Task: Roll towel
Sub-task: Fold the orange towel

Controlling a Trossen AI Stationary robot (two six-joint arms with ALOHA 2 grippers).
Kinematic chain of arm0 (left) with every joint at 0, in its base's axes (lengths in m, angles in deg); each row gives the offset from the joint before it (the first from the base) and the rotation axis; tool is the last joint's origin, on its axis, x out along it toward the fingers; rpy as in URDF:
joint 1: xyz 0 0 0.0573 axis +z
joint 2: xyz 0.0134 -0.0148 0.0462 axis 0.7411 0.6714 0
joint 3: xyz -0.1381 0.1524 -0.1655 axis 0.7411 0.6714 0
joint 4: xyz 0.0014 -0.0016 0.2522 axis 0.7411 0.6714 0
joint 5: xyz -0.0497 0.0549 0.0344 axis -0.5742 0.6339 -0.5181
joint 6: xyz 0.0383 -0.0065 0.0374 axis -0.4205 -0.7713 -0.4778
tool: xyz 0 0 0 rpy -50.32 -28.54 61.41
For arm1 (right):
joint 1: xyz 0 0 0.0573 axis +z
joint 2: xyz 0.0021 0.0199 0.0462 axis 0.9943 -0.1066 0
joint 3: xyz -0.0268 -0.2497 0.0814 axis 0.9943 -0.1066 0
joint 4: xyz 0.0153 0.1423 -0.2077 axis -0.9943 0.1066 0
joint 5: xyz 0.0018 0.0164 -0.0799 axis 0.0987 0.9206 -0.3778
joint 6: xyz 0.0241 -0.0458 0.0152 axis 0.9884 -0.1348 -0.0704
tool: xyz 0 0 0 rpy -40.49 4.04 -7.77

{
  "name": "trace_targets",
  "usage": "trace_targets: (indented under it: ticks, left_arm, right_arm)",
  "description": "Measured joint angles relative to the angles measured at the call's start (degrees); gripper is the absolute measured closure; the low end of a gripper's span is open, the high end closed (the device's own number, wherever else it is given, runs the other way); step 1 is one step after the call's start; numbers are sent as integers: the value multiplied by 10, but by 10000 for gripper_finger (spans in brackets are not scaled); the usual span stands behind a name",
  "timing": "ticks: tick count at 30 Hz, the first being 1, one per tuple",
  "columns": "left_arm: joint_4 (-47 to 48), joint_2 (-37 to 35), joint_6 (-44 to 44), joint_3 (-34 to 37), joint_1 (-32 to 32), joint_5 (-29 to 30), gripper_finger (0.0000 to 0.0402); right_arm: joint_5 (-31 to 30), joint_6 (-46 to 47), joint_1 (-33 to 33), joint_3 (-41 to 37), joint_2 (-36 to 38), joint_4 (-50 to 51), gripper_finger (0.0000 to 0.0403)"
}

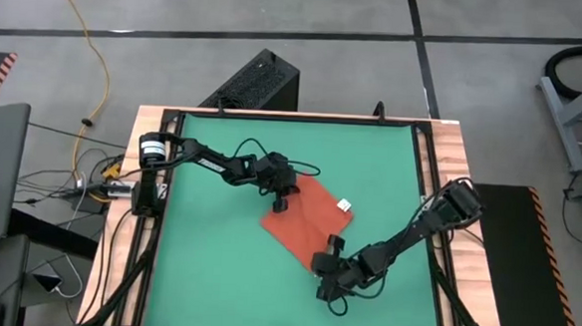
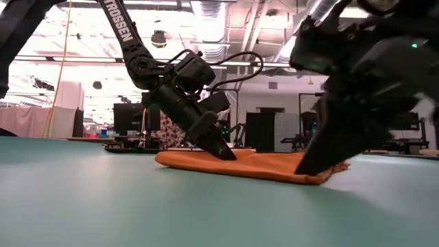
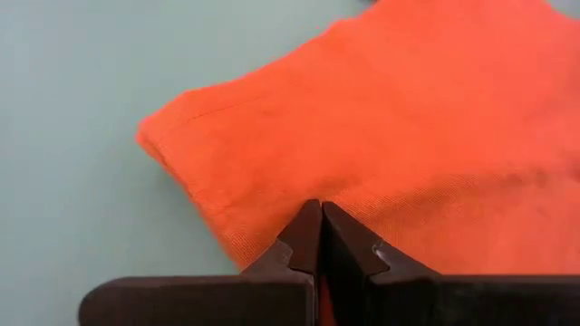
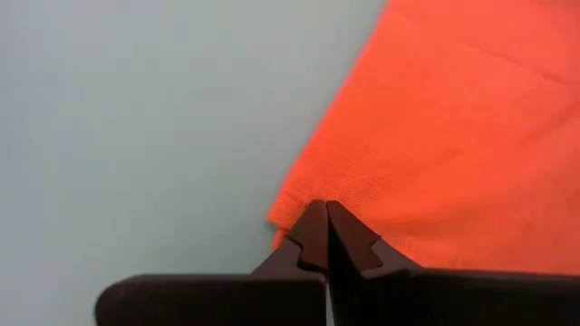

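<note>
Towel [image 1: 308, 222] lying flat at the center of the high view, its 2 gripped edges hiding under the fingertips, left gripper [image 1: 281, 201] pinching its upper-left edge, jaws clenched, right gripper [image 1: 328, 261] clamping its lower corner, jaws clenched.

In both wrist views the towel [image 3: 381, 136] runs off the picture's edge; whether either pair of fingertips pinches cloth is hidden. In the low view the right gripper [image 2: 312, 165] covers the towel's near corner; the white tag [image 1: 346, 205] is too small to read.
</note>
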Motion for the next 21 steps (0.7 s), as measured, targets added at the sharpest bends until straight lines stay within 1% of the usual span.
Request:
trace_targets:
  ticks: [6,9,13,17,19,21]
  left_arm:
    - [6,-3,22,0,0,-6,401]
    - [10,-18,36,0,-2,-9,401]
    - [20,-47,56,2,-8,-37,401]
    - [55,-103,64,0,-19,-52,401]
    - [98,-130,62,0,-25,-48,401]
    - [111,-153,57,6,-36,-38,401]
  right_arm:
    - [7,3,17,15,0,42,390]
    - [-10,-7,20,21,-2,47,390]
    - [-53,-45,22,34,-3,49,390]
    - [-99,-58,22,41,-3,53,389]
    - [-139,-37,22,41,-3,73,389]
    - [-189,15,20,41,-3,116,389]
